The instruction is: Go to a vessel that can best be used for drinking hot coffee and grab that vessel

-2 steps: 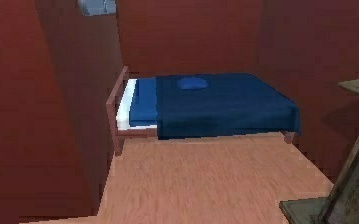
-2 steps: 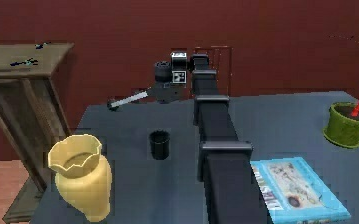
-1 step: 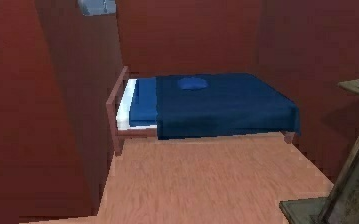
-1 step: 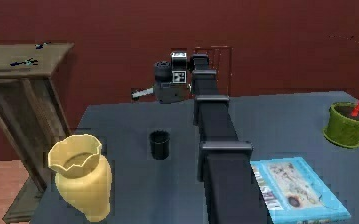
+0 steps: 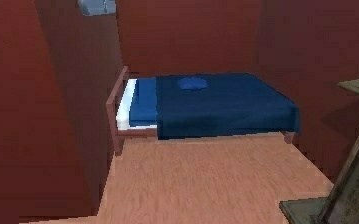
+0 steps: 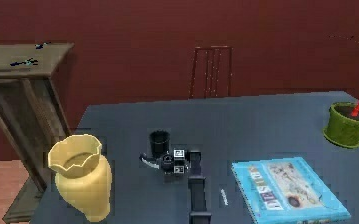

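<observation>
A small dark cup-like vessel [image 6: 160,140] stands on the dark blue-grey table [image 6: 257,125] in the arm side view. The arm's dark bar [image 6: 198,195] rises from the bottom edge and ends at two white marked squares [image 6: 177,155]. Left of them is the gripper [image 6: 150,160], just in front of the dark vessel. I cannot tell whether it touches the vessel or holds anything.
On the same table stand a yellow wavy-rimmed vase [image 6: 82,175] at the left, a blue-edged book [image 6: 287,188] and a green pot [image 6: 348,124] at the right. A chair [image 6: 212,72] stands behind the table and a wooden shelf unit [image 6: 27,95] to its left. Ahead lies a blue bed [image 5: 212,105] between red walls.
</observation>
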